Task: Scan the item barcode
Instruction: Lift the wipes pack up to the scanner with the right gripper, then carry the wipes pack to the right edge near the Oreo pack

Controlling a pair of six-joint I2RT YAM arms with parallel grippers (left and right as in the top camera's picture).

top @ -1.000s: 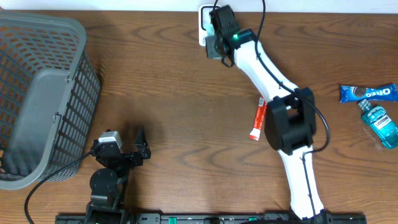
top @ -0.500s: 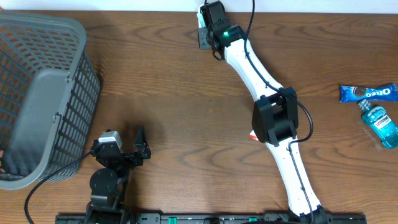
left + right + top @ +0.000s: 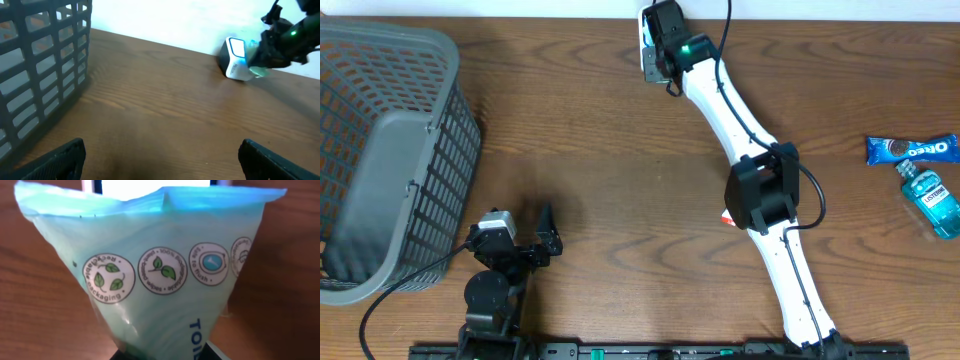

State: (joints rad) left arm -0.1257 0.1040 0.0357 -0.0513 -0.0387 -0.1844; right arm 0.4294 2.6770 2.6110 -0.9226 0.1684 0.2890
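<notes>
A pale green plastic packet printed with round leaf logos fills the right wrist view. My right gripper is shut on its lower end. The packet's top edge sits right in front of the white barcode scanner. From overhead, the right gripper is at the table's far edge, covering most of the scanner. The left wrist view shows the scanner glowing blue, with the packet beside it. My left gripper rests open near the front left, with nothing between its fingers.
A grey mesh basket stands at the left. An Oreo pack and a blue mouthwash bottle lie at the right edge. A red and white tube peeks out from under the right arm.
The right gripper has carried the packet up and left, closer to the scanner, then almost held still. The left arm has not moved.
</notes>
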